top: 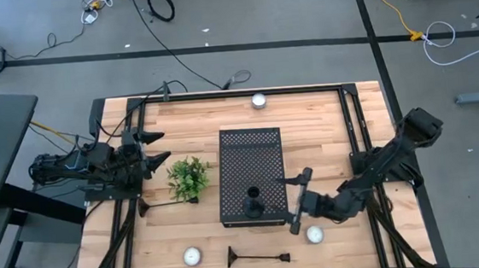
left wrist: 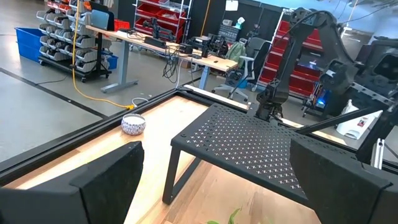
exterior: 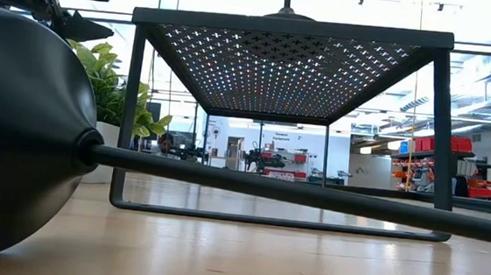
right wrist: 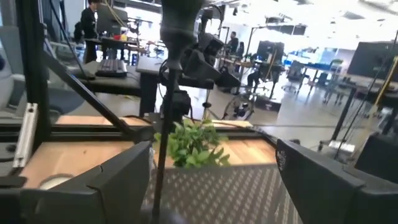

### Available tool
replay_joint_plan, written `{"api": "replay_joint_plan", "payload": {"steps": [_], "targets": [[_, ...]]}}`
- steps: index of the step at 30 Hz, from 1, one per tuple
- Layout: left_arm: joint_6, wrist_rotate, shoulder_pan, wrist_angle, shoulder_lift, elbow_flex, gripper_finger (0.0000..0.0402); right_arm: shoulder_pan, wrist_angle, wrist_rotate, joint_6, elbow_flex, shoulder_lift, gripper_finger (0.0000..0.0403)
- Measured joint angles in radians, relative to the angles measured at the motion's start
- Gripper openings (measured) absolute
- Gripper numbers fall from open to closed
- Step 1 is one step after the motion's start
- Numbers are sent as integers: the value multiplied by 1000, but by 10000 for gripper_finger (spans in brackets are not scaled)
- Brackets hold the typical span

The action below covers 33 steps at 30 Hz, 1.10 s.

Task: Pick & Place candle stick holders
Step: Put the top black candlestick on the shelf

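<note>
So on the far left the left gripper (top: 157, 149) just sits at the table edge, fingers spread wide with nothing between them, pointing toward the small green leafy plant in a white pot (top: 188, 177). Right below that plant there's one slim black metal candle stick holder (top: 161, 206) lying flat on the light wooden table (top: 324, 119). Further toward the front edge sits a small white round candle (top: 193, 256), and next to it another black candle stick holder (top: 256, 257) lying on its side.

In the middle is the big black perforated metal box stand (top: 250, 154), and a third black holder (top: 253, 203) stands upright on top of it near its front edge. Another white candle (top: 259, 100) sits at the back edge of the table.

Then the right gripper (top: 299, 199) hovers just beside the stand's front right corner, fingers apart and not clamped on anything; the upright holder is close by in front of it. A third white candle (top: 315, 233) sits just beside that gripper.
</note>
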Motion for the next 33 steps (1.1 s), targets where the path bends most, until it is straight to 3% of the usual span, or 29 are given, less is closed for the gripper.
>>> {"api": "replay_joint_plan", "payload": {"steps": [10, 21, 28, 33], "targets": [[-30, 6, 0, 0, 0, 0, 399, 53, 1, 102, 123, -176, -143, 339], [-83, 211, 0, -45, 12, 0, 399, 53, 1, 93, 163, -213, -163, 339], [-212, 359, 0, -106, 143, 16, 399, 53, 7, 93, 164, -213, -163, 339], [-261, 366, -9, -282, 305, 138, 399, 53, 7, 94, 165, -213, -162, 339]]}}
